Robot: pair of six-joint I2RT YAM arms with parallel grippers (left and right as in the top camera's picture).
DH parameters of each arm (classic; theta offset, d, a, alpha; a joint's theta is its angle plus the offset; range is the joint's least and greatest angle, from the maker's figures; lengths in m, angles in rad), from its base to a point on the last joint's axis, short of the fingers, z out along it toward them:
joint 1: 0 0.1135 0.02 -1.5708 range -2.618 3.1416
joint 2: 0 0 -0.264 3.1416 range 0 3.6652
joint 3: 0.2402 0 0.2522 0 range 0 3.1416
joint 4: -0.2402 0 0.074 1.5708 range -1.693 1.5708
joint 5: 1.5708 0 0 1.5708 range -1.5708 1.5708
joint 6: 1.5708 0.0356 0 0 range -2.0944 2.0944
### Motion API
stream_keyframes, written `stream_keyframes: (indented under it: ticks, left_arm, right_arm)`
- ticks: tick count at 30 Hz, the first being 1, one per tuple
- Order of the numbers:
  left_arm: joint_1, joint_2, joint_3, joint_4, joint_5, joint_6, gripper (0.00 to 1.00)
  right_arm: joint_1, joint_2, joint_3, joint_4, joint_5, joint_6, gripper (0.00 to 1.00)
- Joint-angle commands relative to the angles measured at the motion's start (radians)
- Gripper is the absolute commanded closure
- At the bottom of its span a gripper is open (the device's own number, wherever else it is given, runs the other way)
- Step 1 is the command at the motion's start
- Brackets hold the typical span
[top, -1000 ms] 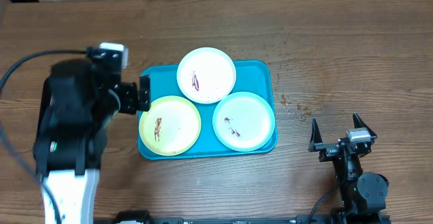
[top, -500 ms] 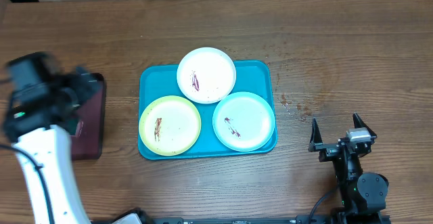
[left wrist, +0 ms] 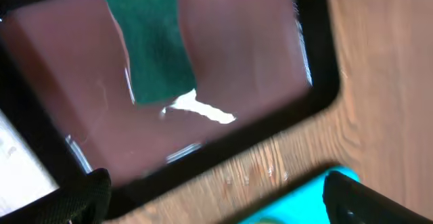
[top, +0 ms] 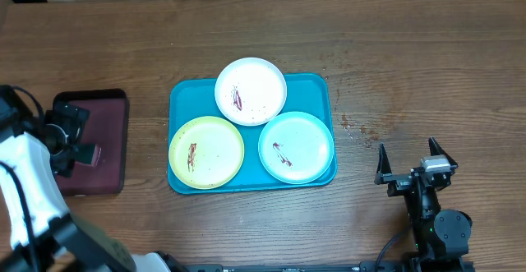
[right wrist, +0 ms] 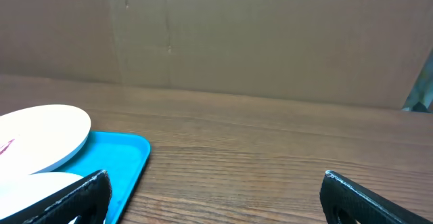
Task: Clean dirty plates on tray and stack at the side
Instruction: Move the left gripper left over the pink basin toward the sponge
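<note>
**Sponge grab could miss**

The tray [top: 182,99] holds all three smeared plates [top: 251,91]. Above the maroon tray [top: 111,163] the left gripper [top: 76,136] hovers, jaws wide and empty. The sponge [left wrist: 152,45] sits off-centre, so a descent may catch the rim. The right gripper [top: 408,160] idles, jaws apart.

The grained wooden desk [top: 411,58] looks matt, the turquoise tray [top: 185,95] and plates [top: 251,91] smooth plastic, the maroon tray [left wrist: 223,61] glossy beneath a matt green pad [left wrist: 152,45].

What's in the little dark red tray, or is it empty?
Not empty: a green pad lies flat inside the maroon tray, seen from the left wrist.
</note>
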Motion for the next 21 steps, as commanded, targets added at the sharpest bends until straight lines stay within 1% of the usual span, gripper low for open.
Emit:
stream_keyframes:
  ticks: [1,6,7,9,10,11,16,21]
  left_arm:
    - [0.005,0.105,0.018,0.089,-0.045,-0.067,0.00]
    - [0.005,0.222,0.018,0.123,-0.038,-0.069,0.00]
    - [0.005,0.241,0.018,0.124,-0.043,-0.069,0.05]
    - [0.005,0.281,0.018,0.132,-0.041,-0.069,0.20]
    - [0.005,0.296,0.018,0.134,-0.041,-0.069,0.23]
    - [0.006,0.314,0.018,0.134,-0.048,-0.068,0.24]
    - [0.010,0.369,0.018,0.145,-0.095,-0.068,0.24]
    - [0.013,0.382,0.018,0.157,-0.117,-0.068,0.16]
  right_arm:
    - [0.000,-0.006,-0.011,0.006,-0.005,0.000,0.00]
    - [0.000,-0.006,-0.011,0.006,-0.005,0.000,0.00]
    - [0.000,-0.006,-0.011,0.006,-0.005,0.000,0.00]
    - [0.000,-0.006,-0.011,0.006,-0.005,0.000,0.00]
    - [0.000,-0.006,-0.011,0.006,-0.005,0.000,0.00]
    - [0.000,-0.006,-0.011,0.006,-0.005,0.000,0.00]
    - [0.000,-0.006,-0.011,0.006,-0.005,0.000,0.00]
    - [0.000,-0.006,-0.011,0.006,-0.005,0.000,0.00]
